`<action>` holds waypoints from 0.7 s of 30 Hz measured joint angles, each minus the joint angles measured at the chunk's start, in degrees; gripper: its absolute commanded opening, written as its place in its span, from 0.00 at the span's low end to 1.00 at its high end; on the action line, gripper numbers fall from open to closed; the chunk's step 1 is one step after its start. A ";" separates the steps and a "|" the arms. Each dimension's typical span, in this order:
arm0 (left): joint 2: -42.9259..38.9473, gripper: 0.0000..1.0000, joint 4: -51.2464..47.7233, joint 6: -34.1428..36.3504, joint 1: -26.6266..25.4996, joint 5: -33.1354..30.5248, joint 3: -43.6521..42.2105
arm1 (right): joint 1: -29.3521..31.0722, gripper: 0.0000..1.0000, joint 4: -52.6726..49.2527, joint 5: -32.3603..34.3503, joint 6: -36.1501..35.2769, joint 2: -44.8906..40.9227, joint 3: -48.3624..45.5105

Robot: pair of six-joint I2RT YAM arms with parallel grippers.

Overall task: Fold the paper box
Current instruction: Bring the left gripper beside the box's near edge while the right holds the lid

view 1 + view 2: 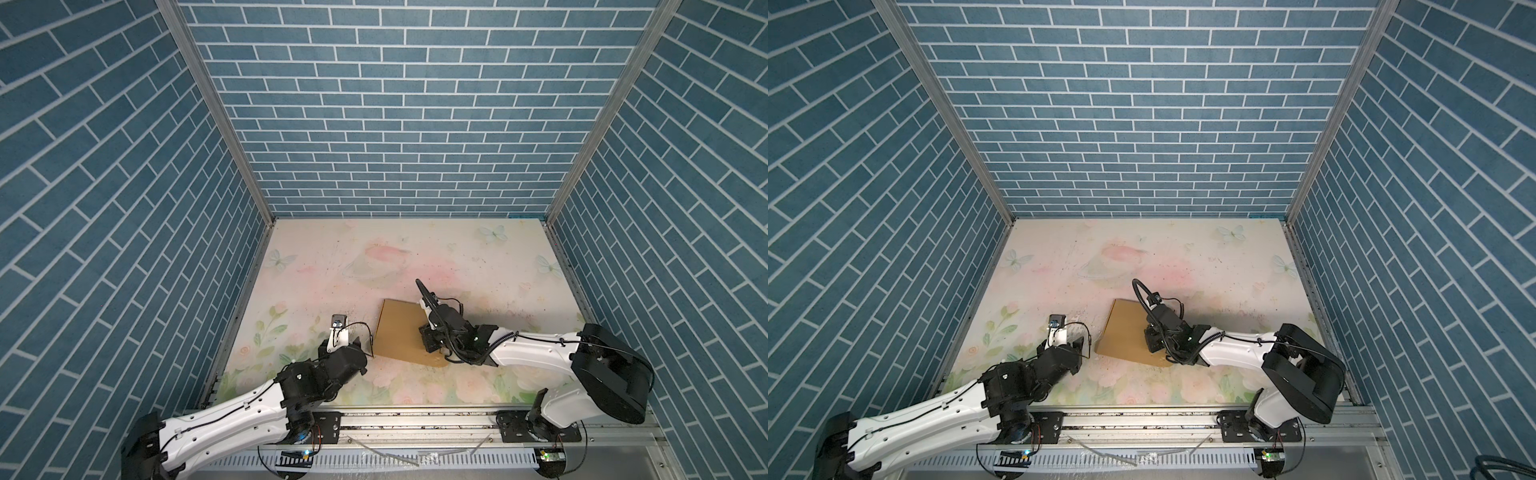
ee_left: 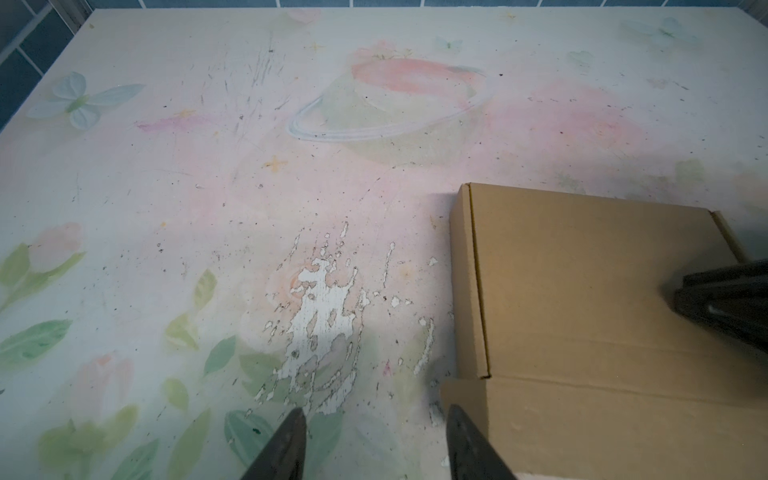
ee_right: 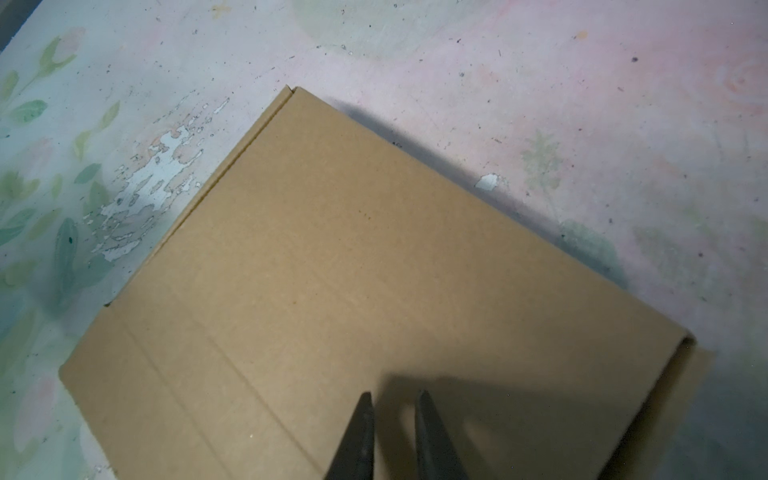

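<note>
Scuffed floral tabletop (image 1: 332, 257), blue brick walls (image 1: 395, 104); box (image 1: 399, 332) beneath slightly parted right gripper (image 3: 394, 392), left gripper (image 2: 376, 411) half open, both empty.

The space was enclosed on three sides by walls (image 1: 399, 124) papered in a blue brick pattern with white joints, joined by metal corner posts (image 1: 216, 112). The table top (image 1: 332, 257) was covered with a pale print of flowers and leaves. Just ahead of the left pincer (image 2: 374, 413) a worn patch (image 2: 320, 307) was seen, white showing through the print. Farther beyond that pincer a ringed planet (image 2: 386, 108) was printed, with a butterfly (image 2: 81, 99) to the pincer's left. Behind the pincer a metal rail (image 1: 415, 419) was fixed along the table's near edge.
</note>
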 measured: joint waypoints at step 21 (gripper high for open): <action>27.34 0.43 13.33 17.73 24.39 39.26 15.08 | -1.03 0.31 -14.32 2.49 -0.22 -13.70 1.64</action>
